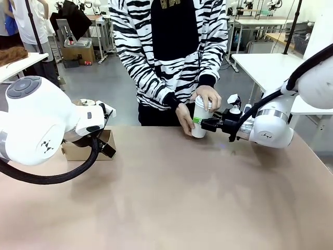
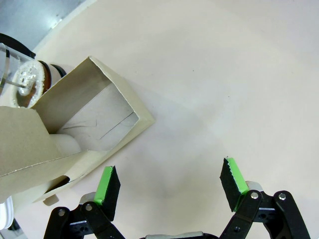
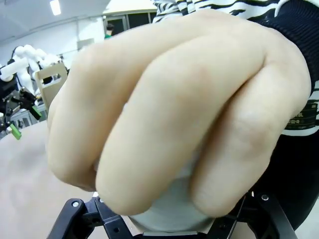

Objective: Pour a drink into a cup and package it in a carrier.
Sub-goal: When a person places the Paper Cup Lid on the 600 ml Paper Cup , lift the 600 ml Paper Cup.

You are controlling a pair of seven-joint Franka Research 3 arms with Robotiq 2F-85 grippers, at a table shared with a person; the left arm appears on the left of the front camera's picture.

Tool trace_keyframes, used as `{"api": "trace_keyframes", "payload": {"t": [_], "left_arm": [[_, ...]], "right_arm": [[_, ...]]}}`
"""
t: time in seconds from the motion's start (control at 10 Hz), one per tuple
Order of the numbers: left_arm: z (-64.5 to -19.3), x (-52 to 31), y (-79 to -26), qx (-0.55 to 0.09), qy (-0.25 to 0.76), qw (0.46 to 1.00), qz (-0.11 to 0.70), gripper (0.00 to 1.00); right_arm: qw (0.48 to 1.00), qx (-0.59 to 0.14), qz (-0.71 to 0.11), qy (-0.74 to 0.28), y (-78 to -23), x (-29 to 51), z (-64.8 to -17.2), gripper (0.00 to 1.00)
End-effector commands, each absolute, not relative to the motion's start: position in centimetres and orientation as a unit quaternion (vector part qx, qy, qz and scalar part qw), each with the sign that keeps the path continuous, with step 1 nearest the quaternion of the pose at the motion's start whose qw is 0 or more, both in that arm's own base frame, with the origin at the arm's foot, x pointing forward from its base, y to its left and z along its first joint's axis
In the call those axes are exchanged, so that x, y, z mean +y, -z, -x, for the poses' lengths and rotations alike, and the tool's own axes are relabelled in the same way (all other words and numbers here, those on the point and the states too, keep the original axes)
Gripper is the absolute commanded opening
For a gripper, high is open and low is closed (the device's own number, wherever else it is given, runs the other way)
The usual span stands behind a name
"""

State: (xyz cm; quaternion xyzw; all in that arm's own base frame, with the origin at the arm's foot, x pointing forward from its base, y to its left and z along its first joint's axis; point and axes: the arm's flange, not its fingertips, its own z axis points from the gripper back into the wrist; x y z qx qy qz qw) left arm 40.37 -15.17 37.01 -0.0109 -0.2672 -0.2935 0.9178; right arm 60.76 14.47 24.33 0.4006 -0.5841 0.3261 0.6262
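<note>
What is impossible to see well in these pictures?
- Cup lid: front view, under a hand.
- Carrier slots: front view, behind the left arm.
- Jug contents: left wrist view, cut by the edge and behind the carrier.
- Cup side: right wrist view, covered by the hand.

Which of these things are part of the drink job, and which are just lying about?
Part of the job: white cup, gripped by the right pincer and the person's hands; brown carrier; glass jug beside it; open left pincer.
Just lying about: white table behind; cardboard box on the far floor.
</note>
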Motion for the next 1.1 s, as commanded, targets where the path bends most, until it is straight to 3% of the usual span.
{"api": "trace_keyframes", "payload": {"t": [0.0, 1.0], "left_arm": [[-40.35, -15.17, -37.05, -0.268, 0.294, 0.918, 0.012, 1.00], [-40.35, -15.17, -37.05, -0.268, 0.294, 0.918, 0.012, 1.00]], "right_arm": [[0.626, -0.585, -0.400, -0.325, -24.78, 14.74, -60.90, 0.80], [0.626, -0.585, -0.400, -0.325, -24.78, 14.74, -60.90, 0.80]]}}
